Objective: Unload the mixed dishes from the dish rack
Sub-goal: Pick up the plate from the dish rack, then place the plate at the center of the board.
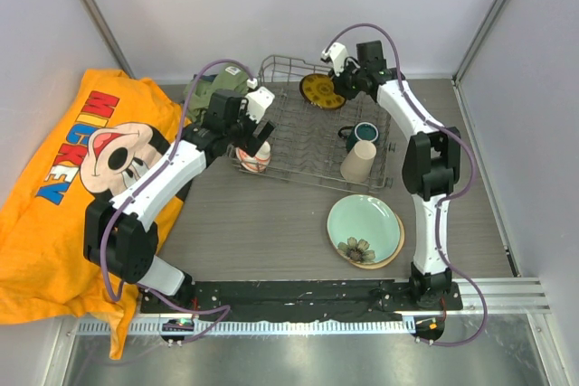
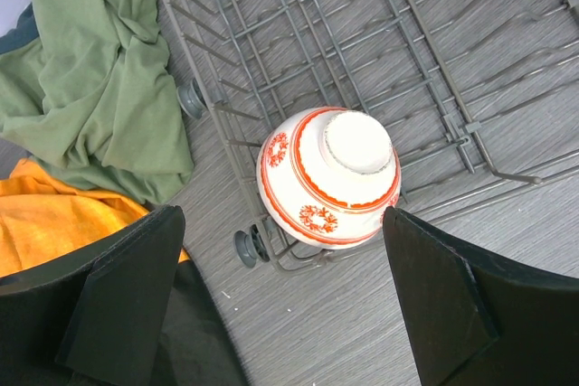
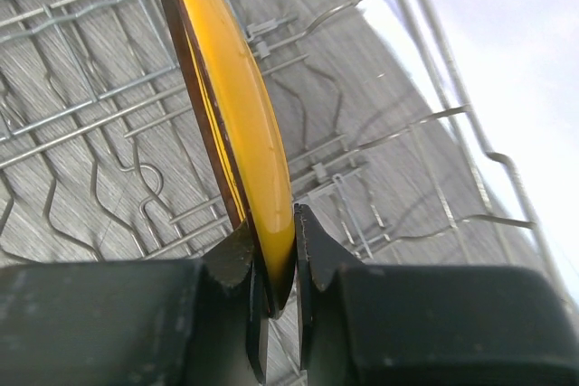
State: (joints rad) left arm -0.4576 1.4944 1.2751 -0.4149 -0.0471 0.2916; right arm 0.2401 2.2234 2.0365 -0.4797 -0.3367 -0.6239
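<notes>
While two plates already lie out on the table, four of the six pieces are not yet unloaded, by my count. The small yellow patterned plate (image 3: 231, 106) stands on edge at the far side of the dish rack (image 1: 303, 128). The right gripper (image 3: 274, 255) is clamped on its rim, one finger against each face. Whether the plate sits between the tines or just above them I cannot tell.

At the rack's near left corner the small red-orange bowl (image 2: 330, 174) sits upside down, foot up. The left gripper (image 2: 280, 223) hovers directly above it, jaws spread wide to either side and touching nothing.

In the right part of the rack are the dark teal mug (image 1: 364, 133) and, just nearer, the beige cup (image 1: 358, 162), with no gripper by them. On the table, near and right of the rack, the pale green plate (image 1: 362, 219) rests on the cream plate (image 1: 395, 247). Left of the rack lie a green cloth (image 2: 99, 70) and an orange shirt (image 1: 63, 187).
</notes>
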